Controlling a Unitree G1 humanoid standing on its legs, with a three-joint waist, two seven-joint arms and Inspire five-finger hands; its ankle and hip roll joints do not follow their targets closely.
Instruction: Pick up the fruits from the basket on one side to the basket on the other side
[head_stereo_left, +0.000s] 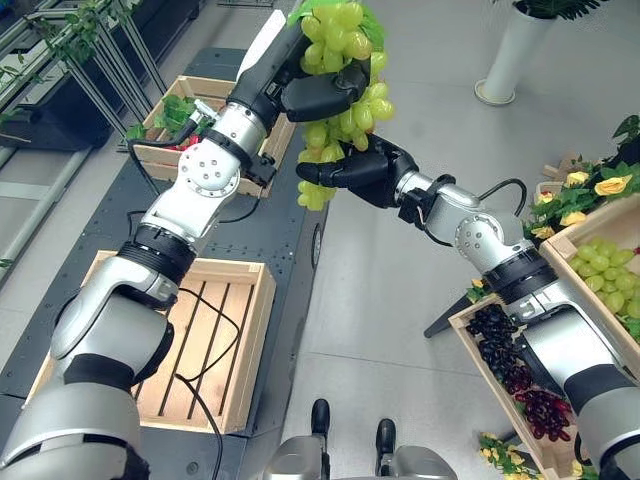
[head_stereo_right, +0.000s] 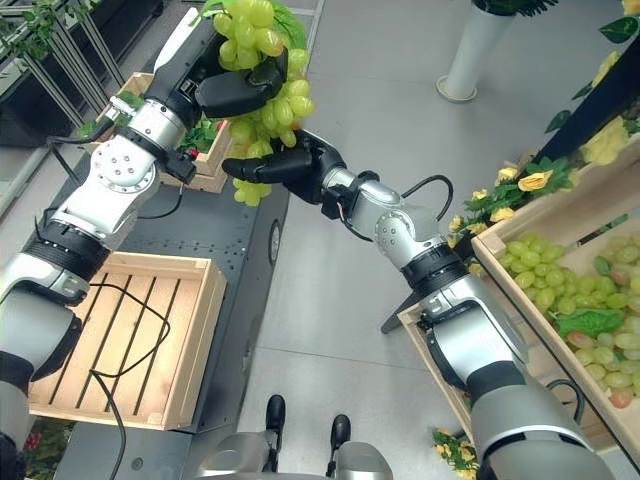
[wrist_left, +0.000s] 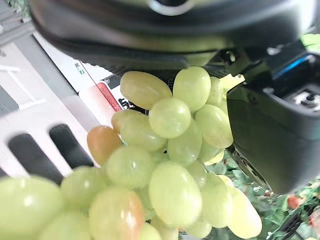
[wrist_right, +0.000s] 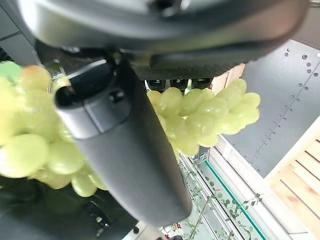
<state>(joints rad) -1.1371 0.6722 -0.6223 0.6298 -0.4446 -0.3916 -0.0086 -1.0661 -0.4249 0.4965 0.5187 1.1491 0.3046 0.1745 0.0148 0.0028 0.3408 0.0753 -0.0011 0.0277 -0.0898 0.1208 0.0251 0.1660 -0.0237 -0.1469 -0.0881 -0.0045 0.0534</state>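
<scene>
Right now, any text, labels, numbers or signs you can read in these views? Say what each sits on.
Nothing legible in any view.
Red and white label on the white surface behind the grape bunch, left wrist view: it carries small print, too blurred to read.
Slatted wooden crate on the robot's left: no markings visible.

Grape bunch (head_stereo_left: 340, 95) held aloft between left hand (head_stereo_left: 318, 92) above and right hand (head_stereo_left: 362, 170) below, slatted crate (head_stereo_left: 190, 340) at left, grape crates (head_stereo_right: 560, 290) at right, leafy crate (head_stereo_left: 190, 120) behind.
</scene>
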